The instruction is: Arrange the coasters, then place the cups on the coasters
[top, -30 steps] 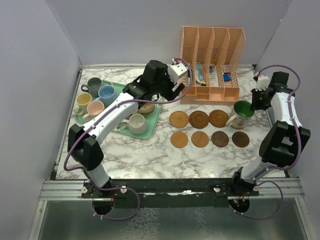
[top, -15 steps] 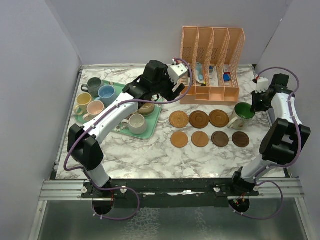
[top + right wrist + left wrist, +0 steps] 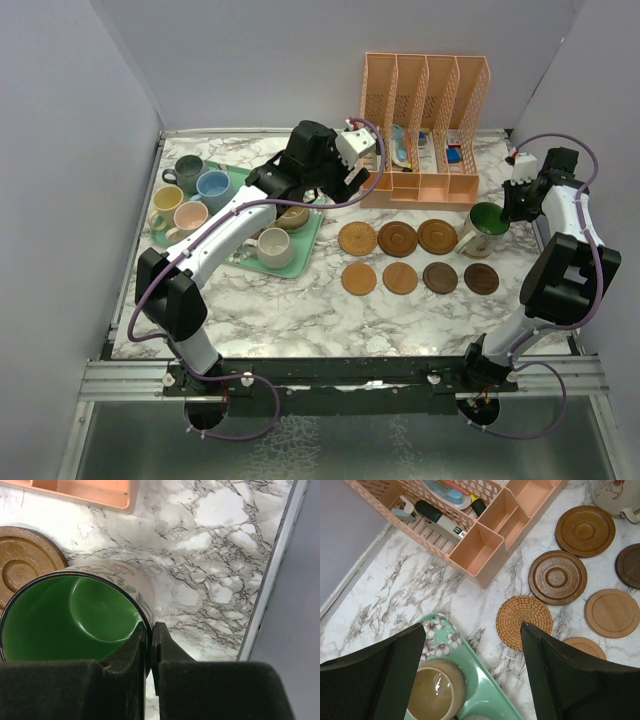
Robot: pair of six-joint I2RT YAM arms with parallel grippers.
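Near the table's left edge, four cups (image 3: 190, 215) bunched together: grey-teal, light blue, yellow and pink, at the left side of a mint-green flowered tray (image 3: 313, 226). On the tray, a cream cup (image 3: 272, 245) and a tan cup (image 3: 436, 692). Above the tray's right corner, left jaws spread wide, gripping nothing, with the tan cup below them. Toward the table's far edge, a peach slotted organizer (image 3: 425, 110) holding a black marker (image 3: 439, 517) with a white label, its print too small to read. In front of the organizer, seven coasters (image 3: 400, 277) flat on the marble table (image 3: 300, 310) in two rows, three behind and four in front, two behind touching; among them a woven coaster (image 3: 524, 621) and a dark ringed coaster (image 3: 557, 577). Just right of the back row, near the table's right edge, the green cup (image 3: 70, 617), upright, with a flower pattern on its pale outside. Right jaws pinching its rim, one finger inside, one outside. Cannot tell whether a coaster lies under it.
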